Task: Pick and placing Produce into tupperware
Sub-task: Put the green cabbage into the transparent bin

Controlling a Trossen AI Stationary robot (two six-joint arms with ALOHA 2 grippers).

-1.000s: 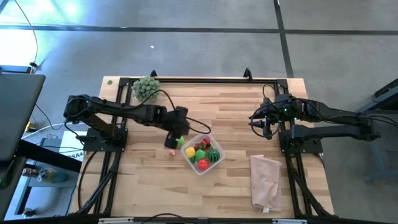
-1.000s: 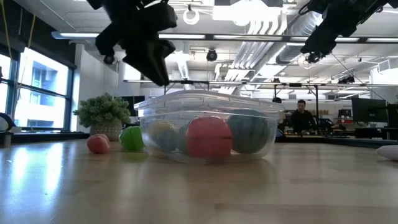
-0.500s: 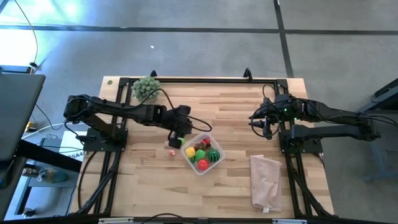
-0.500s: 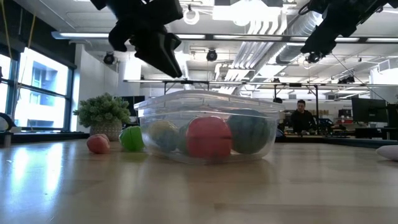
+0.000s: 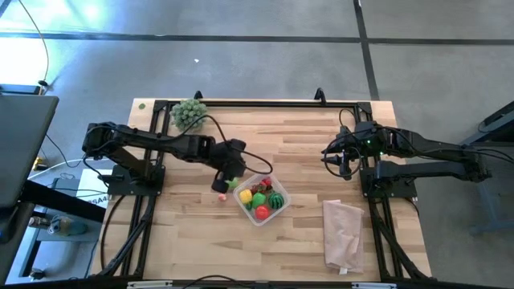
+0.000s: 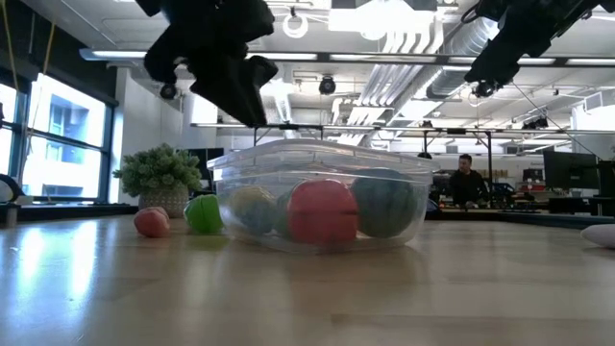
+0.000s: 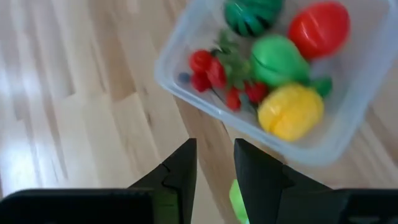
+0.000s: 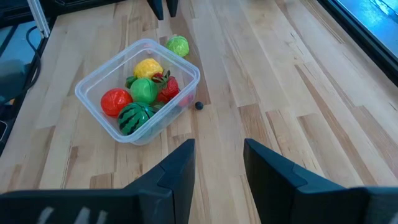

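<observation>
The clear tupperware (image 5: 249, 215) stands mid-table, holding a yellow piece (image 8: 148, 67), a red one (image 8: 114, 101), a green one (image 8: 144, 89), a striped watermelon ball (image 8: 133, 117) and small red berries. A green piece (image 5: 233, 184) and a pink-red piece (image 5: 222, 197) lie on the table at its left. My left gripper (image 7: 214, 168) hangs only a little open above the green piece, by the container's left rim, with nothing between its fingers. My right gripper (image 8: 217, 162) is open and raised at the table's right.
A grey-green bushy ball (image 5: 189, 115) stands at the far left corner. A pale pinkish bag (image 5: 344, 233) lies near the right front. A small dark ball (image 8: 199, 105) rests on the wood beside the container. A person (image 6: 468, 178) sits in the room beyond.
My left gripper has turned at the wrist above the container's left rim, swinging a little toward the container and back. Its finger gap looks the same.
</observation>
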